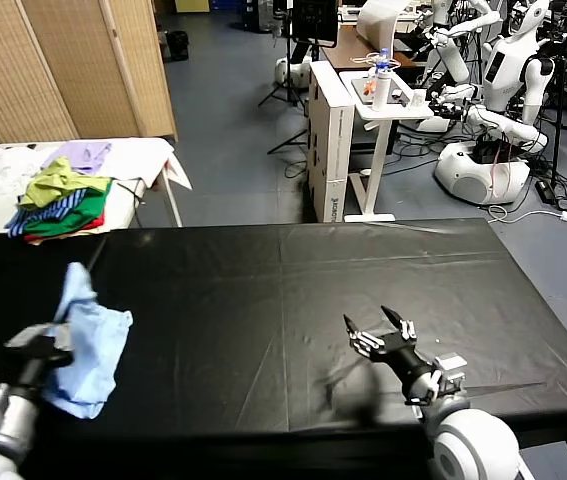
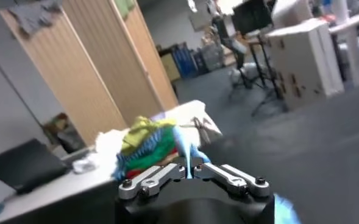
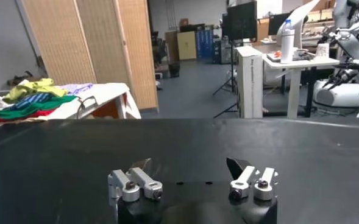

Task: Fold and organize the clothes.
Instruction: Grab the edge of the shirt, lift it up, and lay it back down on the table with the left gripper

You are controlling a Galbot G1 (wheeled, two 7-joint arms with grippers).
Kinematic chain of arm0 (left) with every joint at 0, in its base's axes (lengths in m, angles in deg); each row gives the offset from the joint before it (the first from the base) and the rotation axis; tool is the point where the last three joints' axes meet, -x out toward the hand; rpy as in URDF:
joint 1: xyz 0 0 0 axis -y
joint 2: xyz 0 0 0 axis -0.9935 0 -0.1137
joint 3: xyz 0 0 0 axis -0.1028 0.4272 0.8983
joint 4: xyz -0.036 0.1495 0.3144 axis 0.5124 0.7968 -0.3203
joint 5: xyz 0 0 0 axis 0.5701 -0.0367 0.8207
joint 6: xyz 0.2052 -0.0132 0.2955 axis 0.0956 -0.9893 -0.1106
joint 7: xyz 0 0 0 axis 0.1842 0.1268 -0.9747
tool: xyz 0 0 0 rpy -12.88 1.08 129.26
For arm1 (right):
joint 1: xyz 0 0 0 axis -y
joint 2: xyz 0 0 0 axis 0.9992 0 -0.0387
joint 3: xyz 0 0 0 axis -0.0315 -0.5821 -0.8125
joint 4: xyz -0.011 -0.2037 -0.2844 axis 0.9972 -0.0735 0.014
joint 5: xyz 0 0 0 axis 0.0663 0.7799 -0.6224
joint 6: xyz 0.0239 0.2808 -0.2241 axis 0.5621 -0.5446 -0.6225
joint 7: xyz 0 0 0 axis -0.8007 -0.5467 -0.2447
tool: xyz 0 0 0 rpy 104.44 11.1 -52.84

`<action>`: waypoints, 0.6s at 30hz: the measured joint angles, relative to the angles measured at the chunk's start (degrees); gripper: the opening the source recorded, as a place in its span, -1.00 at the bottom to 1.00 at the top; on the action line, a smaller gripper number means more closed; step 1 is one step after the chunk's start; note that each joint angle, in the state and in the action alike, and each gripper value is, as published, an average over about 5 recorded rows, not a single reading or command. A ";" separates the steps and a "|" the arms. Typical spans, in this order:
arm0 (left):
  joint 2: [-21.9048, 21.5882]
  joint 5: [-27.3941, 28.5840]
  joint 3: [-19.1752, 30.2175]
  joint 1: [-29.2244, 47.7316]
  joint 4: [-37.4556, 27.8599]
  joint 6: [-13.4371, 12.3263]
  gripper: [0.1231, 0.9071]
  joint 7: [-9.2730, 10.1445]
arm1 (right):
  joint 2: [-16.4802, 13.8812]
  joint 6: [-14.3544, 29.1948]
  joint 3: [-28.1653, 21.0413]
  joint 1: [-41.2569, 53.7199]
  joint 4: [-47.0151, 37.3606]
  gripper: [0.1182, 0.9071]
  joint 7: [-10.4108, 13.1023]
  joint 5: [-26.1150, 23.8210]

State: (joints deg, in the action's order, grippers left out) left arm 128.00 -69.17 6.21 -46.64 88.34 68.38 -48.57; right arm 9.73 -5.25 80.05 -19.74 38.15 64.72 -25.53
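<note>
Black table (image 1: 293,300), matte cloth cover with fold creases across it. 1 item held over it: light blue T-shirt (image 1: 93,345), hanging at the robot's left edge, 1 corner in the left gripper. Right gripper (image 1: 381,330) is above the surface near the front right, not touching it.

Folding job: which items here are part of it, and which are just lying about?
Part of the job:
light sky-blue cotton T-shirt, held by the left gripper
open right gripper
black table

Lying about:
heap of green, yellow, red and striped garments
lilac cloth
</note>
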 joint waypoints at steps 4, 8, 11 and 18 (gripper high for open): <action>4.99 -1.85 8.84 2.81 0.36 1.37 -0.88 0.69 | -0.19 -0.11 1.70 -1.67 1.03 1.00 0.04 0.06; 10.33 -1.14 16.81 4.71 -1.57 1.88 -0.88 1.07 | -0.18 -0.19 2.61 -2.51 1.28 1.00 0.14 -0.02; 13.90 1.13 21.88 5.48 -3.71 1.45 -0.88 0.92 | -0.05 -0.46 2.17 -2.29 1.22 1.00 0.23 -0.26; 20.13 5.21 29.89 6.31 -8.51 0.87 -0.64 -0.14 | -0.69 -4.77 -1.29 -0.37 1.41 1.00 1.90 6.03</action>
State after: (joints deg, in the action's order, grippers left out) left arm 148.13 -63.97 36.10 -40.33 79.83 69.26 -48.71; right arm 9.04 -10.02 78.76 -20.11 39.57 66.63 -19.49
